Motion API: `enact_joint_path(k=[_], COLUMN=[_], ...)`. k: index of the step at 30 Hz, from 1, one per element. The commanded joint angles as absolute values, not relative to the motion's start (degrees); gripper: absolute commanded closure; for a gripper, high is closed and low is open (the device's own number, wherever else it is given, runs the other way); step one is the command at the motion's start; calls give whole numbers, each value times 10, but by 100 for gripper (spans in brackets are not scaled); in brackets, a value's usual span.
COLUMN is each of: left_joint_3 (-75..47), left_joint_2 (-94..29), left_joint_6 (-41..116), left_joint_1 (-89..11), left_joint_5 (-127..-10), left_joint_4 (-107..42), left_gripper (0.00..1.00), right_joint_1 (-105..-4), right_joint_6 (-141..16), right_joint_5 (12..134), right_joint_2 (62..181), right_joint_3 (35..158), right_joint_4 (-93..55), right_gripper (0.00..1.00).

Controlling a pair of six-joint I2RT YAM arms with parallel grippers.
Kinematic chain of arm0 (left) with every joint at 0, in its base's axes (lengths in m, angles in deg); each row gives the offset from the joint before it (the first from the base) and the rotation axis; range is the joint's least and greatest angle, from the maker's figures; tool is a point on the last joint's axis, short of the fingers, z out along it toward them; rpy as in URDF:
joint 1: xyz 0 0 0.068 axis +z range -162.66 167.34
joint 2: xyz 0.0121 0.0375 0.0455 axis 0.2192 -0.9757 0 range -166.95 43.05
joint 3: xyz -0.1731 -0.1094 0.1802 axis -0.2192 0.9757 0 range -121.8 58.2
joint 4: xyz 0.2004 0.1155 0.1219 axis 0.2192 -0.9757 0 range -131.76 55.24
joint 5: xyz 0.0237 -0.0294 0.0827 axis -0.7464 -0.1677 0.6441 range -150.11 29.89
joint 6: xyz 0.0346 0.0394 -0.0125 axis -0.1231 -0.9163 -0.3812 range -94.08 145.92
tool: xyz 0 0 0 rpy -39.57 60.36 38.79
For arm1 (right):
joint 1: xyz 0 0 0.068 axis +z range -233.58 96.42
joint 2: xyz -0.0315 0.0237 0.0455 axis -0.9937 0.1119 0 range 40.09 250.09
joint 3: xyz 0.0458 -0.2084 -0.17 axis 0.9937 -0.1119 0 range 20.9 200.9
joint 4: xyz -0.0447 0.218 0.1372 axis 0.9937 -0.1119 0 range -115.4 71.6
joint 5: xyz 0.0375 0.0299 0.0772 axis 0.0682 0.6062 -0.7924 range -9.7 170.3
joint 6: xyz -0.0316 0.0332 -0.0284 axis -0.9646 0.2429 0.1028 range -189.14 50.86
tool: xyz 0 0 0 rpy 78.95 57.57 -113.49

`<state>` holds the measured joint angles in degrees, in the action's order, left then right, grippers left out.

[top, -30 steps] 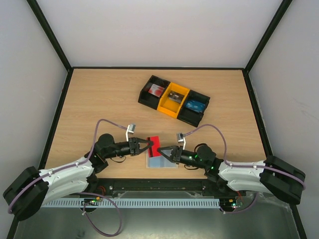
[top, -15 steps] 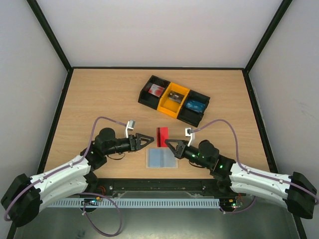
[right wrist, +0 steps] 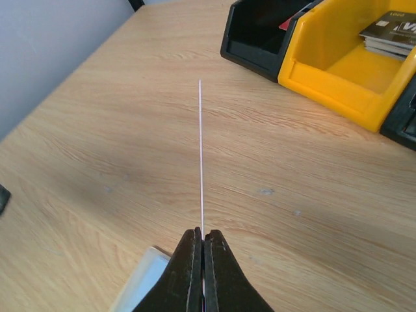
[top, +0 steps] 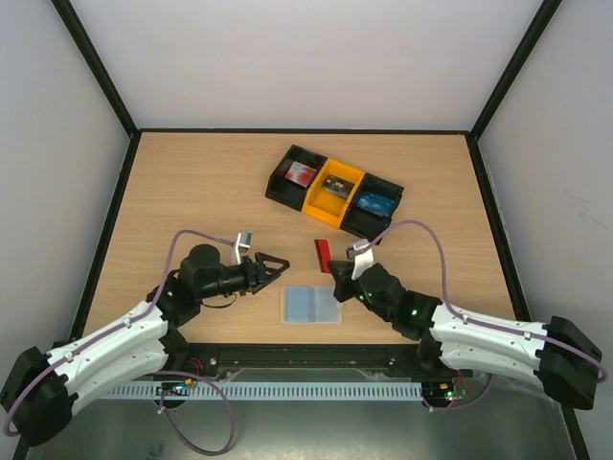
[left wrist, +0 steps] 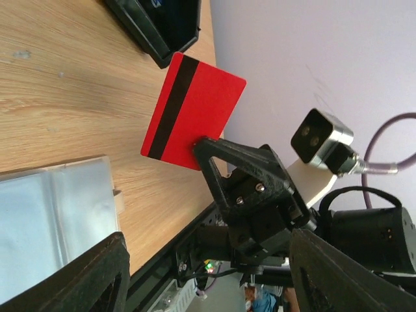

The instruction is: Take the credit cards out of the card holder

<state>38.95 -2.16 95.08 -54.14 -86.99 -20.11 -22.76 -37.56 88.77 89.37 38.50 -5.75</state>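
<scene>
The card holder (top: 310, 305), a pale grey-blue translucent sleeve, lies flat on the table near the front edge. It also shows in the left wrist view (left wrist: 52, 227) and its corner in the right wrist view (right wrist: 140, 286). My right gripper (top: 333, 269) is shut on a red credit card (top: 324, 257) with a dark stripe and holds it upright above the table, beyond the holder's right corner. The card faces the left wrist view (left wrist: 192, 110) and is edge-on in the right wrist view (right wrist: 200, 156). My left gripper (top: 283, 264) is open and empty, left of the card and above the holder's far left corner.
A black-and-yellow three-compartment tray (top: 335, 192) stands at the back centre with cards in its bins; its yellow bin (right wrist: 351, 71) is ahead of the held card. The table's front edge rail lies just in front of the holder.
My right gripper has carried the red card forward, lowered it a little and turned it, moving right. My left gripper has opened and hardly moved.
</scene>
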Motion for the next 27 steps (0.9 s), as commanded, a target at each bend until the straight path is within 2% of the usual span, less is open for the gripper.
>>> enact_joint_path(k=[1, 7, 13, 27], left_joint_3=[373, 382, 375, 377], left_joint_2=[7, 25, 14, -4], left_joint_6=[1000, 1078, 1097, 1104], left_joint_1=[-534, -533, -533, -533], left_joint_5=[-843, -825, -830, -846], left_joint_4=[-238, -230, -221, -217], left_gripper=[32, 41, 45, 53], right_joint_1=[-213, -147, -81, 15], right_joint_6=[-515, -663, -746, -822], right_joint_5=[916, 994, 1082, 1180], right_joint_2=[905, 940, 1011, 1100], right_joint_3=[397, 410, 447, 493], right_joint_4=[-14, 14, 18, 49], right_gripper=[98, 98, 98, 98])
